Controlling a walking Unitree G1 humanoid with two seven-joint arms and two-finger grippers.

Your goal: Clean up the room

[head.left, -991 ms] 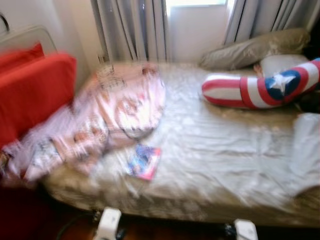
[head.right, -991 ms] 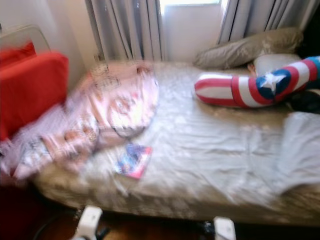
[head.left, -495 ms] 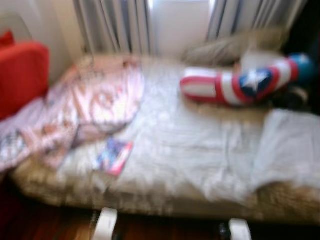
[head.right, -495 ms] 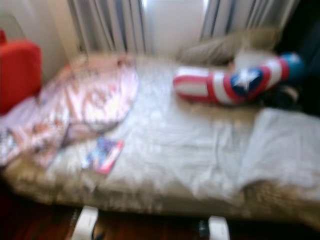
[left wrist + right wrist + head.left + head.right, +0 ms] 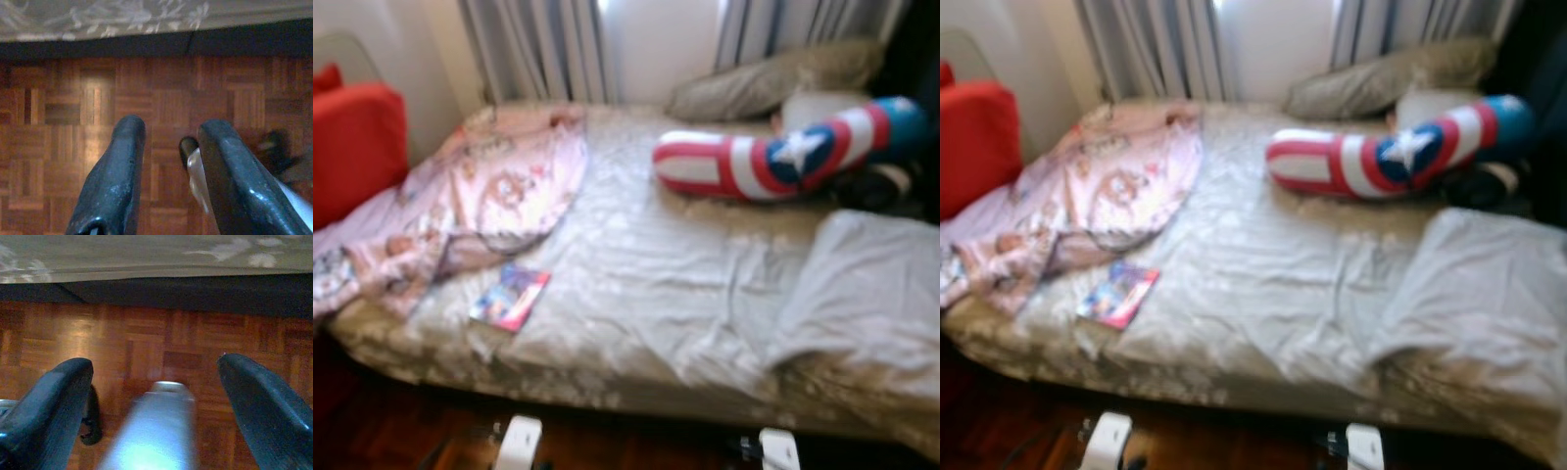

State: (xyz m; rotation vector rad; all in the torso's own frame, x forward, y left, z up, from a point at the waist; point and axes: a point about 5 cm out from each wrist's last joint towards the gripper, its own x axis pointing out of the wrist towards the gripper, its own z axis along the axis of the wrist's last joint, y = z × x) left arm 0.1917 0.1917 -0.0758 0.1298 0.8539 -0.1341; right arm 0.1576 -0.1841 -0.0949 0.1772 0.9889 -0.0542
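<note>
A thin colourful book [image 5: 510, 299] lies on the bed with grey crumpled sheet [image 5: 675, 274], near the bed's front edge, just beside the pink patterned blanket [image 5: 499, 186]. Both arms hang low before the bed, over the parquet floor [image 5: 161, 98], well apart from the book. The left gripper [image 5: 168, 161] has its fingers a little apart, empty; the right gripper [image 5: 154, 396] stands wide open, empty.

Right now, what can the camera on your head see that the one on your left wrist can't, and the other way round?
The left eye view alone shows the top of the bed: a pink patterned blanket, a small book, a red, white and blue star pillow, grey curtains and a red cushion. The left wrist view alone shows the left gripper, fingers apart, hanging over the parquet floor. Both show the floral edge of the bed and some wooden floor.
</note>
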